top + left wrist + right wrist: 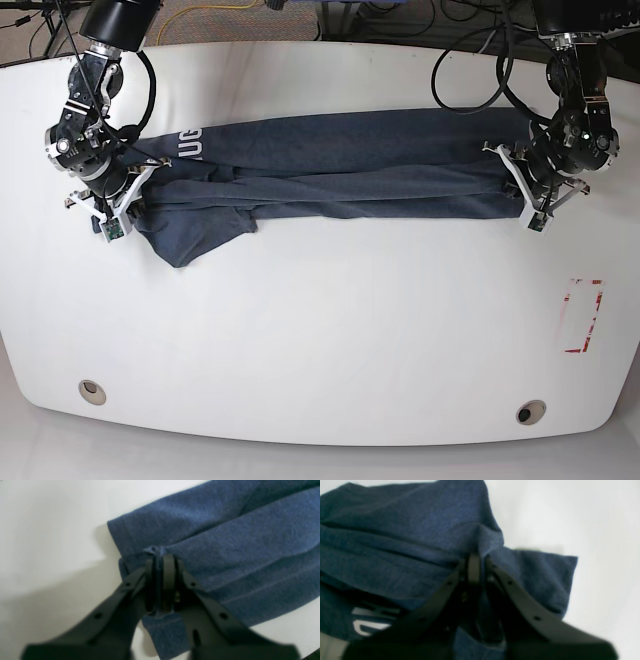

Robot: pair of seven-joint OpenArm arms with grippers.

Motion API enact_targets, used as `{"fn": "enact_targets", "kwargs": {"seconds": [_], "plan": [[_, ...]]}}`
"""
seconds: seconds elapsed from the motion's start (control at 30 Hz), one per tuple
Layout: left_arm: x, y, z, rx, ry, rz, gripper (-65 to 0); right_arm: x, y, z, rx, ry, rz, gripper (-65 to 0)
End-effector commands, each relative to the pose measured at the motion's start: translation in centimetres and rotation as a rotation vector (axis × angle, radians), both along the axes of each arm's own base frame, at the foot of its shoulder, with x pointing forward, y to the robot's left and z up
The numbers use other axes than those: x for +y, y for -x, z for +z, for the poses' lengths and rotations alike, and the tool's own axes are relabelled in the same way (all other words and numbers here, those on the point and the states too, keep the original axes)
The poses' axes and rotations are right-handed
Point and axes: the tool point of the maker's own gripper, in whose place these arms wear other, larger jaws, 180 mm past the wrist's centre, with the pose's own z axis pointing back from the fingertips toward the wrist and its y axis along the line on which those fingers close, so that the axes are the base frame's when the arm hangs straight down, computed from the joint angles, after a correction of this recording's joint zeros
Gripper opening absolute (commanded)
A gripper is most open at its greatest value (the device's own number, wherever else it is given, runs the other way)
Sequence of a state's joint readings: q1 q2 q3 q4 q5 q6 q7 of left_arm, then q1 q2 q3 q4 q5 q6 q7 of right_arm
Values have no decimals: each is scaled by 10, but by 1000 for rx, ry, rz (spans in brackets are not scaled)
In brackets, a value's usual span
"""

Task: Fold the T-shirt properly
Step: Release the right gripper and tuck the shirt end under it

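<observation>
While the large dark navy-blue heathered cotton T-shirt lies stretched in a long folded band across the far half of the white worktop, each end is pinched by an arm. At its right end the left gripper has its black fingers narrow, clamped on a thin fold of hem. Near the left edge, the right gripper nips bunched cloth likewise, beside the white lettering.
</observation>
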State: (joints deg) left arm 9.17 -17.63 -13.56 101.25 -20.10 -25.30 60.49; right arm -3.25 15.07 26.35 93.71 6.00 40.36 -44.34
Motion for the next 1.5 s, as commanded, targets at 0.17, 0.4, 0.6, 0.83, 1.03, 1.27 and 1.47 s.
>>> {"fn": "enact_targets", "kwargs": {"seconds": [0.17, 0.4, 0.6, 0.83, 1.03, 1.27, 1.47], "plan": [[7, -2, 8, -24, -23, 7, -254, -8, -2, 18, -34, 43, -2, -282], [1, -9, 29, -90, -38, -18, -242, 14, -11, 58, -160, 63, 28, -174], [-9, -15, 54, -168, -51, -49, -242, 19, -31, 82, -234, 60, 34, -163], [-10, -17, 60, -187, -58, -55, -242, 17, -71, 58, -191, -61, -17, -163], [6, -18, 65, -202, -68, -6, -242, 7, -101, 28, -107, -175, -60, -166], [9, -18, 66, -203, -72, 2, -242, 14, -115, 4, -57, -270, -82, -166], [10, -17, 65, -201, -73, 4, -242, 21, -115, -8, -32, -306, -86, -168]]}}
